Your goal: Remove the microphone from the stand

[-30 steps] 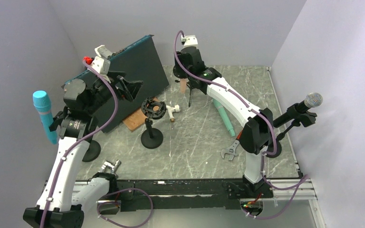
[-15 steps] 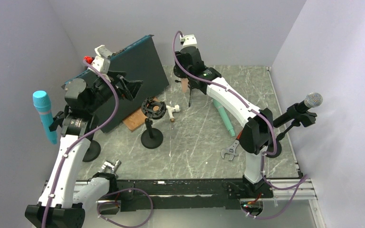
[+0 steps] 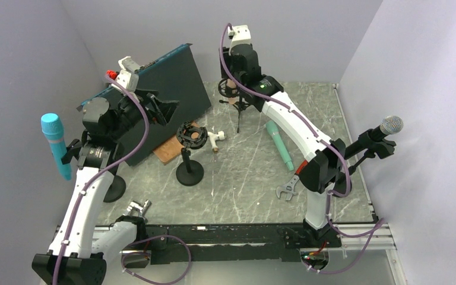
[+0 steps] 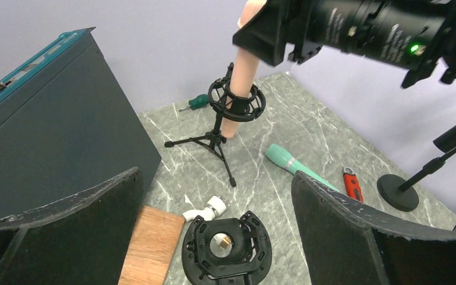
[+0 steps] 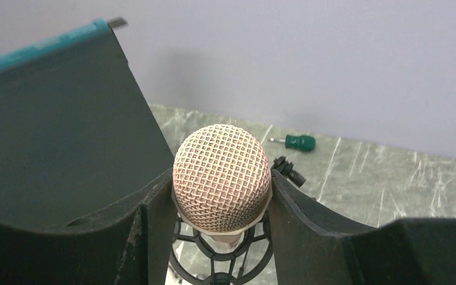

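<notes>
A pink microphone [image 5: 221, 178] with a mesh head stands upright in a black shock mount [image 4: 236, 101] on a small tripod stand [image 4: 217, 133] at the back of the table. My right gripper [image 5: 221, 193] is at it from the side, shut on the mesh head, with a finger [image 5: 154, 208] pressed to each side. In the top view the right gripper [image 3: 237, 65] covers most of the microphone [image 3: 230, 89]. My left gripper [image 4: 215, 178] hangs open with nothing in it, above an empty shock-mount stand [image 4: 225, 246].
A teal microphone [image 3: 280, 145] lies on the table beside a red tool [image 4: 350, 184] and a wrench [image 3: 288, 189]. A blue microphone [image 3: 53, 142] stands on a stand at the left, a silver one [image 3: 390, 126] at the right. A dark case [image 3: 166, 89], wood block [image 3: 167, 149], white fitting [image 3: 217, 138] and green screwdriver [image 5: 297, 141] are nearby.
My right gripper has risen and narrowed onto the pink microphone's head. The left arm has stayed where it was.
</notes>
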Motion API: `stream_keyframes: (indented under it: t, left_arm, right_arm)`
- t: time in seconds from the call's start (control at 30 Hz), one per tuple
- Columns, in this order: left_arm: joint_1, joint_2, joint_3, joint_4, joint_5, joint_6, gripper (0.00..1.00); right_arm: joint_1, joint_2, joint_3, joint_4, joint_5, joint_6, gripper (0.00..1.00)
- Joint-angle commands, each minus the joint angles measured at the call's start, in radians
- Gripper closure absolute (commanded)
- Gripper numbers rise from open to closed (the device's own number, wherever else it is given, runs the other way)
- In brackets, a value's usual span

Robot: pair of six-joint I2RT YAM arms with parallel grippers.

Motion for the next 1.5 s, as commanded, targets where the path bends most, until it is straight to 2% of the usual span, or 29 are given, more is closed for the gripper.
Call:
stream_keyframes:
  t: [0.0,0.13,0.27,0.5,0.63,0.83,0.97,1.07,1.27,1.47]
  left_arm:
    - [0.005,0.004,0.004,0.043,0.012,-0.016,0.03]
    - [0.006,0.007,0.004,0.033,-0.004,-0.019,0.03]
    - [0.005,0.012,0.006,0.041,0.018,-0.019,0.03]
    - [0.005,0.016,0.008,0.033,0.011,-0.021,0.03]
    - [0.005,0.018,0.008,0.033,0.014,-0.023,0.03]
    - [0.006,0.022,0.012,0.03,0.021,-0.033,0.03]
    - [0.004,0.016,0.012,0.031,0.025,-0.046,0.03]
    - [0.004,0.016,0.016,0.025,0.024,-0.049,0.03]
    - [0.004,0.014,0.02,0.025,0.036,-0.063,0.03]
    - [0.004,0.015,0.019,0.03,0.046,-0.074,0.03]
  right_arm:
    - [-0.006,-0.083,0.101,0.073,0.012,-0.035,0.74]
    - [-0.006,-0.138,0.089,0.113,-0.002,-0.035,0.79]
    - [-0.006,-0.238,-0.008,0.229,-0.017,-0.033,0.82]
    - [-0.005,-0.502,-0.38,0.613,-0.074,-0.067,0.83]
    - [-0.005,-0.659,-0.636,0.815,-0.085,-0.064,0.89]
    - [-0.006,-0.838,-0.836,0.823,-0.024,-0.107,0.96]
    - [-0.005,-0.93,-0.928,0.723,0.057,-0.136,0.96]
    - [-0.006,-0.969,-0.953,0.571,0.089,-0.124,0.97]
    - [-0.006,-0.942,-0.871,0.094,0.146,-0.016,1.0]
    - [-0.006,-0.812,-0.724,-0.38,0.205,0.073,1.0]
